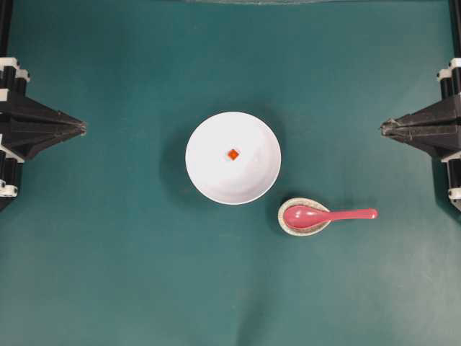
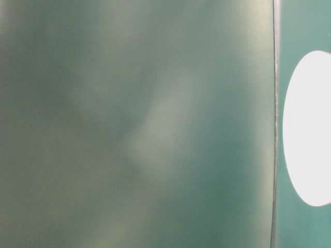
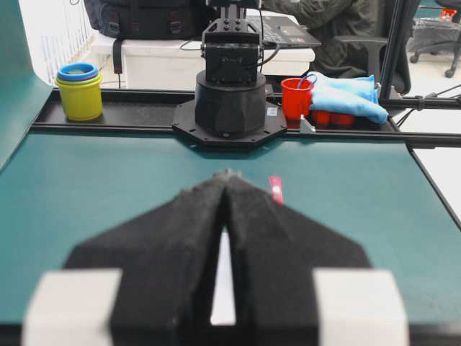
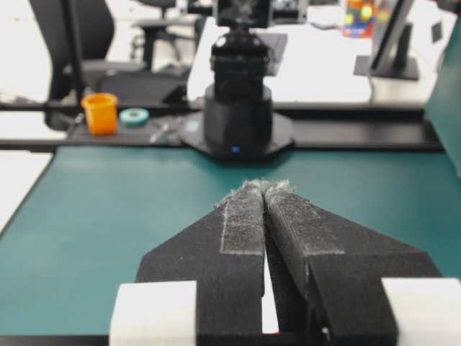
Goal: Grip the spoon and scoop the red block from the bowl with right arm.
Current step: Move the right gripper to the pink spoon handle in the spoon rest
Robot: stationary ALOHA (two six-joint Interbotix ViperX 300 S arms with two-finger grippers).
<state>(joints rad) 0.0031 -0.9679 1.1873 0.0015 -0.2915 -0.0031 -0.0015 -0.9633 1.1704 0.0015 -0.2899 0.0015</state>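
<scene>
At the left edge of the table (image 1: 108, 274) the left gripper (image 1: 82, 128) rests pressed shut and holding nothing, its tips pointing toward the centre. Near the middle of the table sits the bowl (image 1: 205, 176), and the red block (image 1: 233, 154) lies alone at its centre, clear of the wall. Just beside the bowl, toward the front right, a small speckled dish (image 1: 288, 225) cradles the scoop of the spoon (image 1: 328, 215), whose handle sticks out over the dish's rim toward the right edge of the table. At that right edge the right gripper (image 1: 383, 128) is likewise closed, fingers together and empty, well apart from the spoon. The step in hand appears to be the reach for the spoon: the jaws should open first, then come down across the free handle rather than the scoop, gripping firmly enough that the glossy handle does not twist, and lifting without dragging the light dish along.
</scene>
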